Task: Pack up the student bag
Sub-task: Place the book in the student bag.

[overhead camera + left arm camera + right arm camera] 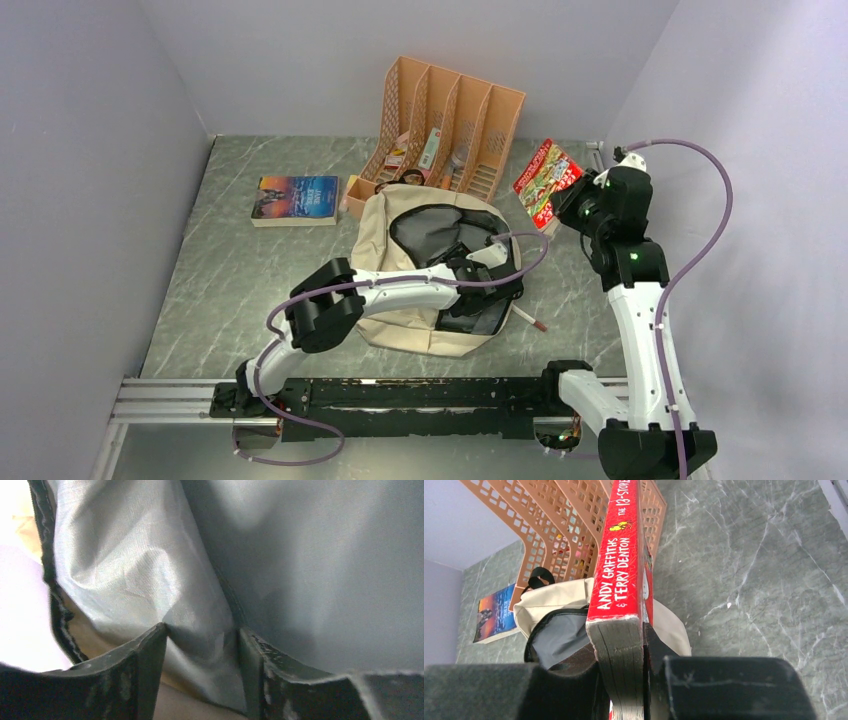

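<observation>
The student bag point(400, 225) is a beige fabric backpack lying in the middle of the table, its mouth open on grey-black lining point(440, 232). My left gripper point(488, 262) reaches into the mouth at its right side. In the left wrist view its fingers point(150, 665) are closing on a fold of grey lining point(200, 645). My right gripper point(578, 205) is shut on a red book point(545, 180), held above the table to the right of the bag. In the right wrist view the book point(621, 560) stands spine up in the gripper point(624, 645), with the bag point(556, 597) behind it.
An orange file organizer point(450, 125) holding small items stands behind the bag. A blue book point(295, 198) lies at the back left. A pen point(530, 320) lies by the bag's front right corner. Grey walls close in on three sides.
</observation>
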